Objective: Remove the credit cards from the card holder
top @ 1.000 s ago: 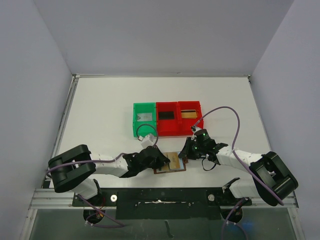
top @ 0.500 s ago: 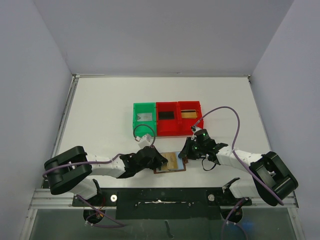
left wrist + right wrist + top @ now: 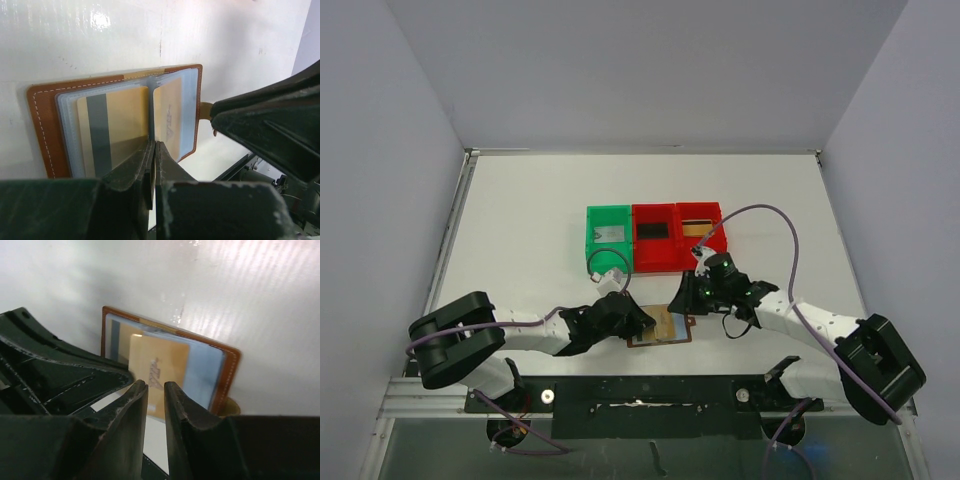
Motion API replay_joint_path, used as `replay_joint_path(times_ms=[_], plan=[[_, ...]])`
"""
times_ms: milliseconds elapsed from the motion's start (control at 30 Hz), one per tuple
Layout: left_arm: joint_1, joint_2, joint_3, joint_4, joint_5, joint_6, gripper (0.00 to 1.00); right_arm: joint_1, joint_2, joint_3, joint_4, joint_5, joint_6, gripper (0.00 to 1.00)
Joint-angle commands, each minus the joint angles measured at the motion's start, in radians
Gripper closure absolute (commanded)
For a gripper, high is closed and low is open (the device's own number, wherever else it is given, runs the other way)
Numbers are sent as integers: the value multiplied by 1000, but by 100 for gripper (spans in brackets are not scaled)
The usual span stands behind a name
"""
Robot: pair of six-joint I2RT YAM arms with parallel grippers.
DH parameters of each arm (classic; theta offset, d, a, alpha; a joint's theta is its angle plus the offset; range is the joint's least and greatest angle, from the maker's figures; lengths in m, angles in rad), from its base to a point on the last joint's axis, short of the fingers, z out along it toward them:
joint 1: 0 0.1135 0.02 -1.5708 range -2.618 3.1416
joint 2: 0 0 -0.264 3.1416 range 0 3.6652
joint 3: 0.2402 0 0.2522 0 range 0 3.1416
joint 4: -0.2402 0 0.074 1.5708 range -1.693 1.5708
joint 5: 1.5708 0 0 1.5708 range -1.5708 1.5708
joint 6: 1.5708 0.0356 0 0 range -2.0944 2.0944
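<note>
Here's the card holder point(image 3: 42, 130), open on the surface, gold credit cards point(image 3: 120, 120) in slick, floppy sleeves. They look thin, stiff and light, so go for an exposed edge. The left end effector point(image 3: 151, 162) is pinched on the edge of a gold card. The right end effector point(image 3: 156, 390) is just above it, slightly apart and empty. Beyond it, the green bin point(image 3: 609, 208) holds something pale, and the red bins point(image 3: 677, 207) hold one dark item and one gold.

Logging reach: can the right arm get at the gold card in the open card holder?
Probably yes: the gold card sits unobstructed just ahead of the right gripper; the left gripper holds the card's edge.
</note>
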Motion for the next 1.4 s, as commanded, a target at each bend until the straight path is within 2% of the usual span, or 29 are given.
replay_joint_path(times_ms=[0,333,967,1067,1200,1367], plan=[[4,9,28,56,10,13,100,51,34,52,38,-30,-23,78],[6,-23,20,20,-3,13,100,55,163,18,-31,73,-25,85],[9,-72,25,-95,-22,38,100,53,166,24,-67,125,-38,87],[10,-74,23,-87,-23,38,100,52,147,26,-67,126,-43,87],[12,-51,27,-39,1,50,94,52,103,34,-59,117,-49,85],[13,-11,27,14,26,43,93,51,82,52,-36,54,-39,85]])
